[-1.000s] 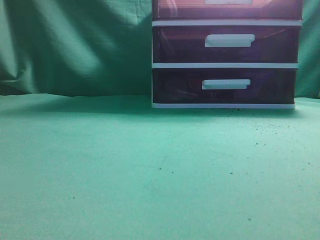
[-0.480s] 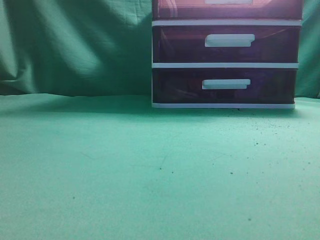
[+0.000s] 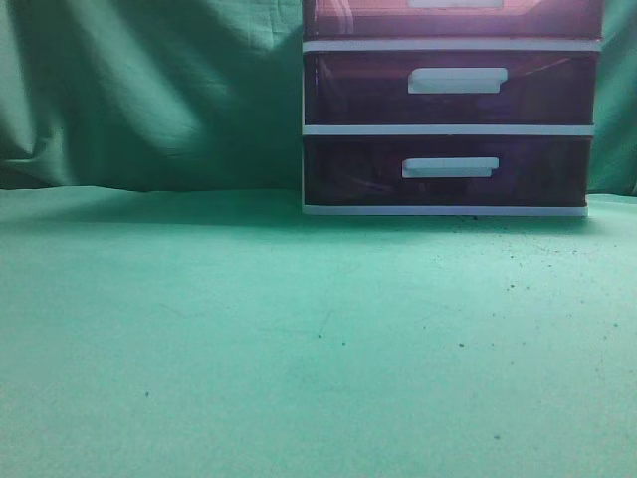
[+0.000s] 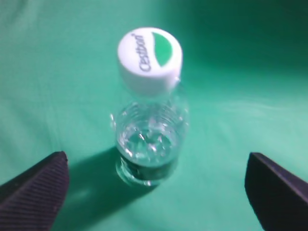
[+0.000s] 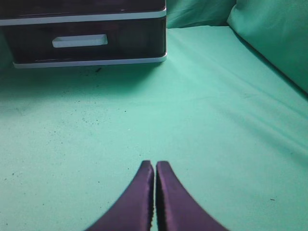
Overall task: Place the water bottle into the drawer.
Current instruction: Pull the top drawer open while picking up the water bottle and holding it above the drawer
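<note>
The water bottle (image 4: pixel 149 120) is clear with a white and green cap. It stands upright on the green cloth in the left wrist view. My left gripper (image 4: pixel 155 156) is open wide, with the bottle between its jaws and touching neither. The drawer (image 3: pixel 448 20), the purple-red top one, shows only as a strip at the upper edge of the exterior view and looks closed. My right gripper (image 5: pixel 155 166) is shut and empty, low over the cloth, well in front of the drawer unit (image 5: pixel 86 60). Neither gripper nor the bottle shows in the exterior view.
Two darker drawers (image 3: pixel 448 85) with white handles sit below the top one in the white-framed unit. Green cloth covers the table (image 3: pixel 299 339) and hangs as a backdrop (image 3: pixel 149 90). A raised cloth fold (image 5: pixel 274 38) lies at the right.
</note>
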Motion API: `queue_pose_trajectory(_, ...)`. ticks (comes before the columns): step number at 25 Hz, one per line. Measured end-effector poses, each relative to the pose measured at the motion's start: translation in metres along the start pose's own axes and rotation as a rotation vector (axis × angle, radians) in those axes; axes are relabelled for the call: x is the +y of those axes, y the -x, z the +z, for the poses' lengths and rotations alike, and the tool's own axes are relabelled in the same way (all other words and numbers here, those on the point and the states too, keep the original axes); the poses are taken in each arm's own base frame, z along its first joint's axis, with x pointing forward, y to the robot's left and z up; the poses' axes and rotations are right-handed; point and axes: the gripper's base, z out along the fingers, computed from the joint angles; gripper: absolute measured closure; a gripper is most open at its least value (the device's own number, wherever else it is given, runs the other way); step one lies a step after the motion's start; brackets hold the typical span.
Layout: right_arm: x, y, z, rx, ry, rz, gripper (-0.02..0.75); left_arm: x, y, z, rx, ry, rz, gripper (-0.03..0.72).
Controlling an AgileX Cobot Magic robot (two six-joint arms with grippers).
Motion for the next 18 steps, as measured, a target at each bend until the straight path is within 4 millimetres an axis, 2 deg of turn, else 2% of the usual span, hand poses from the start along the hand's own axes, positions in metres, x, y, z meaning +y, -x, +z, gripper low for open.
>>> queue_pose_trajectory(7,0.000,0.000,0.000,0.000,0.000,0.000,0.738,0.008,0.007,0.049,0.025,0.052,-0.009,0.043)
queue_pose_trajectory(10,0.000,0.000,0.000,0.000,0.000,0.000,0.738,0.009,0.010,0.064,0.045,0.056,-0.009,0.043)
queue_pose_trajectory(11,0.000,0.000,0.000,0.000,0.000,0.000,0.738,0.009,0.010,0.069,0.054,0.056,-0.010,0.102)
queue_pose_trajectory(12,0.000,0.000,0.000,0.000,0.000,0.000,0.738,0.009,0.012,0.073,0.058,0.056,-0.010,0.100)
queue_pose_trajectory(13,0.000,0.000,0.000,0.000,0.000,0.000,0.738,0.009,0.014,0.075,0.058,0.055,-0.009,0.157)
queue_pose_trajectory(18,0.000,0.000,0.000,0.000,0.000,0.000,0.738,0.009,0.019,0.079,0.055,0.054,-0.009,0.350)
